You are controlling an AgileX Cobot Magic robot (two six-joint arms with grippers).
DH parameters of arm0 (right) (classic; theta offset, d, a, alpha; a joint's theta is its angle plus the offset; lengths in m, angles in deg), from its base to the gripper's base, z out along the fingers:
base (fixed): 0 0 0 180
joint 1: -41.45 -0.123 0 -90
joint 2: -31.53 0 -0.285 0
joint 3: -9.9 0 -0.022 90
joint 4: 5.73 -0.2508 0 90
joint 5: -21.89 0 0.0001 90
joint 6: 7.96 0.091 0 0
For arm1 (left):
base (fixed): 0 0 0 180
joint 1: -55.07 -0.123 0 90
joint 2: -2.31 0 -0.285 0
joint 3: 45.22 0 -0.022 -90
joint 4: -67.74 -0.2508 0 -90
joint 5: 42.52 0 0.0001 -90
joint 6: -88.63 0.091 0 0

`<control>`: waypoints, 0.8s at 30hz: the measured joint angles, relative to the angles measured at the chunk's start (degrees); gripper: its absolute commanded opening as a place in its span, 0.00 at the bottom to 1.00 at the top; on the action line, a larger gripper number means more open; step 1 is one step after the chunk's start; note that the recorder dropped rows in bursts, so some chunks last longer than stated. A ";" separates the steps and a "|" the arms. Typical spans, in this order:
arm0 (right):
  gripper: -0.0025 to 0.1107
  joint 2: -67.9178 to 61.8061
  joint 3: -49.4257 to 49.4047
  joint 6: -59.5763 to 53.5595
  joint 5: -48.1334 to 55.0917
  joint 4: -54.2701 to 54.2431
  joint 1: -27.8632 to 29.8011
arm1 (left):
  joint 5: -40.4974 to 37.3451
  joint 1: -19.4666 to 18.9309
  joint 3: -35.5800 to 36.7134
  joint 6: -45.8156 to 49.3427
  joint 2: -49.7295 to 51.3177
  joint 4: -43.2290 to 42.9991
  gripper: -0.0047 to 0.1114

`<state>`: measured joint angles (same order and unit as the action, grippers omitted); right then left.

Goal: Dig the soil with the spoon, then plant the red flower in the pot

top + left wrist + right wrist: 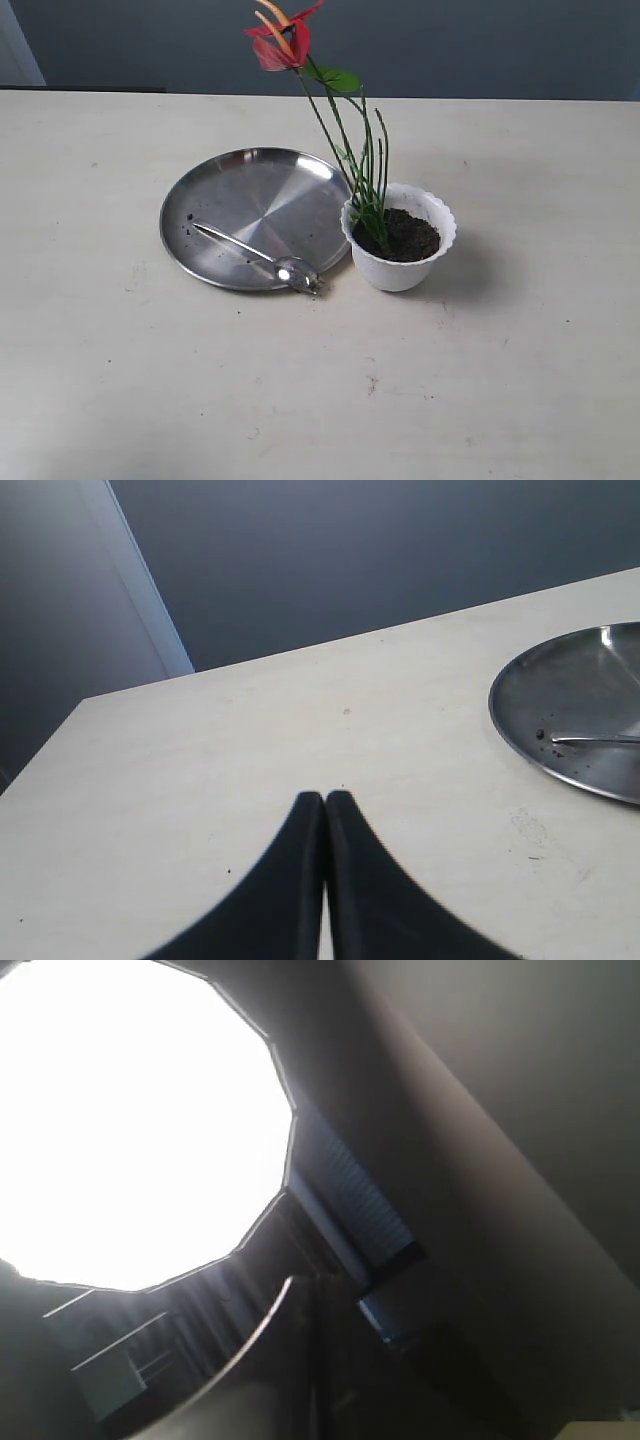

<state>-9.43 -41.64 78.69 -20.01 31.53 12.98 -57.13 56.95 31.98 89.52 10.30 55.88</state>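
The white scalloped pot (pixel 400 262) stands on the table right of the steel plate, filled with dark soil (pixel 405 236). The red flower (pixel 283 40) stands in that soil, its green stems leaning up and to the left. The silver spoon (pixel 262 259) lies on the plate with its bowl over the front rim; its handle (pixel 598 740) shows in the left wrist view. My left gripper (pixel 325 798) is shut and empty, above bare table to the left of the plate. My right gripper (pixel 318 1290) points up at a bright ceiling light, its dark fingers pressed together. No arm shows in the exterior view.
The round steel plate (pixel 250 195) lies at the table's middle with a few soil crumbs on it; its rim (pixel 510 742) also shows in the left wrist view. A dark wall runs behind the table's far edge.
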 measured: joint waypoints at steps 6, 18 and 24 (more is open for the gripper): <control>0.03 0.13 4.76 0.61 8.50 2.88 0.23 | 0.00 0.00 0.00 0.00 0.00 0.00 0.04; 0.03 6.62 4.27 16.57 -0.91 35.65 26.26 | 0.00 0.00 0.00 0.00 0.00 0.00 0.04; 0.03 17.77 -8.22 24.06 3.10 32.27 24.17 | 0.00 0.00 0.00 0.00 0.00 0.00 0.04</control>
<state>8.34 -49.86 102.75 -16.91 63.79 37.14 -57.13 56.95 31.98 89.52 10.30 55.88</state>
